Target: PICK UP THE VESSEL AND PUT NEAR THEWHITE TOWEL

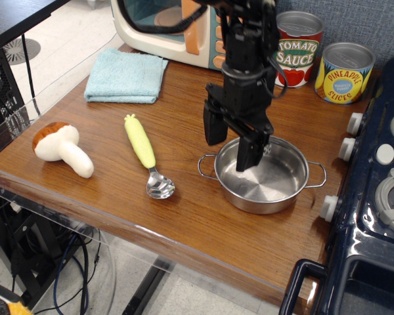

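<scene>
Straddling the pot's (262, 175) ten o'clock rim with open fingers, the gripper (231, 139) risks tipping the pot or slipping off its thin, shiny wall.

A brown wooden tabletop (184, 216) with a clear plastic front edge fills most of the frame. At upper left lies a folded pale-blue terry towel (126, 76). At left rests a plush mushroom with a brown cap (61, 148). Beside it, a metal spoon with a yellow-green handle (148, 155). Right of centre sits a shiny shallow steel pot with 2 wire handles (262, 174). At upper right stand 2 printed cans: tomato sauce (297, 48) and pineapple slices (343, 72). A toy microwave (174, 29) occupies the top edge.
</scene>
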You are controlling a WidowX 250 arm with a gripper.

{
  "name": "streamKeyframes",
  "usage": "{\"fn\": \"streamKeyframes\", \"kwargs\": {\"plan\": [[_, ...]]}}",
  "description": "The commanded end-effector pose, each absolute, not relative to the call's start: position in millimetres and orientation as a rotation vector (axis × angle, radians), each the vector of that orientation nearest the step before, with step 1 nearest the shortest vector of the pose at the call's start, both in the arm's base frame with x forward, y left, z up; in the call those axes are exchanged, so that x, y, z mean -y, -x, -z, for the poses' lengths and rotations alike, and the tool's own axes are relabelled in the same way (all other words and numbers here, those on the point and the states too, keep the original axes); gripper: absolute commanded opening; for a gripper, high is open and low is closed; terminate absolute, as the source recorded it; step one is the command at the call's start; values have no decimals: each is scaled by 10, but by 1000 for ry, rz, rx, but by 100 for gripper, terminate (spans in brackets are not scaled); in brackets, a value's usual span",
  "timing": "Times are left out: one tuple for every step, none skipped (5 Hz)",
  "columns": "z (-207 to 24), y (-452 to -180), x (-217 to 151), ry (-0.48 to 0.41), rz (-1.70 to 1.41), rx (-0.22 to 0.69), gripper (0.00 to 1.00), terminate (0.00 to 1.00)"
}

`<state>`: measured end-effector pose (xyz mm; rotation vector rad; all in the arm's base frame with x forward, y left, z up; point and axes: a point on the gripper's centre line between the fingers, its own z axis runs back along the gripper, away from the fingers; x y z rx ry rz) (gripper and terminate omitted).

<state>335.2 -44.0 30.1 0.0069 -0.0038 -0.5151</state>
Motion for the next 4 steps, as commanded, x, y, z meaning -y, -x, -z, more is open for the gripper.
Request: {"fn": "streamKeyframes", "kwargs": {"plan": [[-407,-3398,358,-36,520,67,0,0],[-408,-3397,351,-39,513,63,0,0],[-423,-3404,332,-41,507,72,0,0],[-492,-3402,231,-12,479,85,0,0]]}}
